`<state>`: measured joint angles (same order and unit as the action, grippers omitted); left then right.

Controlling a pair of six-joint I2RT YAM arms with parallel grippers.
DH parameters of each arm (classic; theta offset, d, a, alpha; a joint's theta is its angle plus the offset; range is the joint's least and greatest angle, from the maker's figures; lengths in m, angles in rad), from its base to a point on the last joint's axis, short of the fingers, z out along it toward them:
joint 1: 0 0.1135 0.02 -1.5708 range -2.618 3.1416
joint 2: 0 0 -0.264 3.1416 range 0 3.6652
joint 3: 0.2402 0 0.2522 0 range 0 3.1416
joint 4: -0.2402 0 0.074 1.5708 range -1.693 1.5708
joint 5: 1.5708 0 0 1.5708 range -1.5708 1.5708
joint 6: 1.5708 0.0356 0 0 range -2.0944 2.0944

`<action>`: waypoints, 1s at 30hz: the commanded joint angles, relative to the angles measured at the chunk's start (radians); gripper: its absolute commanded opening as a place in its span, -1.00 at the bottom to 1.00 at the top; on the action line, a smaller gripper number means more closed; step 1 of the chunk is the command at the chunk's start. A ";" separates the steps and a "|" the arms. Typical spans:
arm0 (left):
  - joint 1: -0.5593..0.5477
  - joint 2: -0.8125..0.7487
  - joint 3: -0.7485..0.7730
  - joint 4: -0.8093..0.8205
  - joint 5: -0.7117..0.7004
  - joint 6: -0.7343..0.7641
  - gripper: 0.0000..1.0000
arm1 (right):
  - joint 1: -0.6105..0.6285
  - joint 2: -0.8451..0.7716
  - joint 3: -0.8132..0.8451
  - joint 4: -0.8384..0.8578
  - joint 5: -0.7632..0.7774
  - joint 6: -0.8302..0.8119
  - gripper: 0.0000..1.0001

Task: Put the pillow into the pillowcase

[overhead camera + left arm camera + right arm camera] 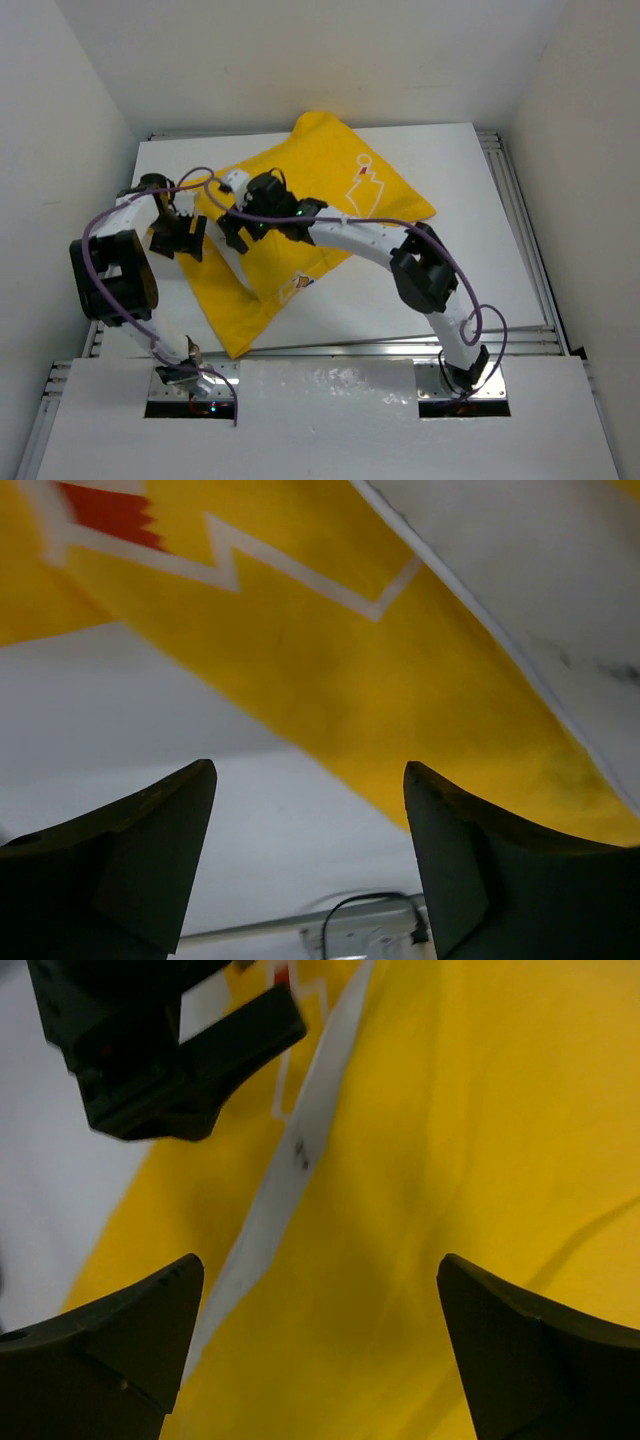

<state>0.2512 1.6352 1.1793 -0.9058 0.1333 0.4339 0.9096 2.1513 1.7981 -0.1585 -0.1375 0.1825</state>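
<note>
White counter [450,180] bears the pillowcase [330,190], the pillow [290,1175] seemingly showing only as a white sliver at its left edge, where left gripper [308,770] and right gripper [320,1260] hang apart and empty; best, I judge, to pinch only yellow hem and draw it over.

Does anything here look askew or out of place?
The pillowcase lies diagonally on the table, its far corner reaching the far edge. A thin white strip shows between its yellow layers; what it is, I cannot tell.
</note>
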 commanded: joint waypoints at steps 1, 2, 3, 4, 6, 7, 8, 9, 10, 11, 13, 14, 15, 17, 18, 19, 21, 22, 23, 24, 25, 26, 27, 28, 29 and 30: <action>-0.010 0.032 -0.038 0.169 0.072 -0.130 0.50 | 0.066 0.005 -0.054 0.048 0.220 -0.162 0.98; -0.013 0.057 -0.041 0.186 0.072 -0.138 0.52 | 0.075 0.022 -0.052 0.053 0.263 -0.173 0.98; -0.018 0.069 -0.041 0.215 0.065 -0.145 0.53 | 0.080 0.039 -0.046 0.048 0.274 -0.175 0.98; -0.021 0.081 -0.043 0.228 0.069 -0.153 0.55 | 0.083 0.080 -0.031 0.047 0.282 -0.161 0.98; -0.026 0.113 -0.046 0.266 0.083 -0.184 0.58 | 0.083 0.123 -0.014 0.051 0.320 -0.140 0.98; -0.026 0.123 -0.050 0.277 0.088 -0.198 0.59 | 0.083 0.165 -0.010 0.051 0.328 -0.138 0.98; -0.026 0.135 -0.061 0.289 0.095 -0.224 0.60 | 0.083 0.183 -0.006 0.050 0.337 -0.138 0.98; -0.029 0.138 -0.070 0.316 0.110 -0.236 0.60 | 0.083 0.200 -0.016 0.054 0.357 -0.135 0.98; -0.030 0.140 -0.099 0.333 0.112 -0.253 0.61 | 0.083 0.225 -0.023 0.060 0.368 -0.129 0.98; -0.032 0.141 -0.112 0.353 0.109 -0.286 0.61 | 0.083 0.234 -0.029 0.066 0.377 -0.124 0.98; -0.044 0.155 -0.135 0.392 0.100 -0.314 0.59 | 0.083 0.254 -0.049 0.082 0.394 -0.098 0.90; -0.056 0.163 -0.138 0.400 0.077 -0.326 0.58 | 0.083 0.260 -0.055 0.088 0.395 -0.089 0.80; -0.081 0.172 -0.139 0.412 0.053 -0.336 0.56 | 0.081 0.266 -0.060 0.089 0.397 -0.068 0.69; -0.101 0.210 -0.153 0.429 0.000 -0.359 0.43 | 0.083 0.275 -0.063 0.085 0.397 -0.057 0.25; -0.113 0.224 -0.158 0.439 -0.006 -0.363 0.32 | 0.083 0.277 -0.072 0.088 0.397 -0.046 0.05; -0.115 0.262 -0.149 0.439 -0.006 -0.369 -0.05 | 0.083 0.274 -0.080 0.091 0.392 -0.040 -0.14; -0.128 0.279 -0.120 0.418 -0.012 -0.373 -0.50 | 0.083 0.265 -0.100 0.102 0.394 -0.029 -0.69; -0.128 0.281 -0.118 0.421 -0.017 -0.376 -1.00 | 0.083 0.260 -0.106 0.103 0.395 -0.028 -0.84; -0.127 0.282 -0.115 0.423 -0.014 -0.374 -1.00 | 0.080 0.257 -0.108 0.106 0.395 -0.023 -0.99; -0.127 0.287 -0.110 0.413 -0.014 -0.373 -1.00 | 0.074 0.249 -0.109 0.108 0.395 -0.014 -1.00; -0.125 0.290 -0.096 0.401 -0.012 -0.368 -1.00 | 0.066 0.242 -0.112 0.109 0.394 -0.002 -1.00; -0.119 0.284 -0.090 0.384 0.005 -0.345 -1.00 | 0.054 0.230 -0.117 0.115 0.389 0.015 -1.00; -0.100 0.269 -0.089 0.357 0.017 -0.331 -1.00 | 0.023 0.214 -0.143 0.138 0.375 0.065 -1.00; -0.089 0.217 -0.098 0.351 0.022 -0.316 -1.00 | 0.003 0.169 -0.158 0.151 0.360 0.096 -1.00; -0.066 0.178 -0.105 0.343 0.017 -0.278 -1.00 | -0.049 0.144 -0.196 0.190 0.313 0.180 -1.00; -0.058 0.145 -0.118 0.341 0.003 -0.258 -1.00 | -0.078 0.119 -0.218 0.212 0.285 0.228 -1.00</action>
<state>0.1661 1.8240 1.1095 -0.5217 0.1066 0.1169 0.9623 2.3066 1.6672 0.0956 0.1940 0.2379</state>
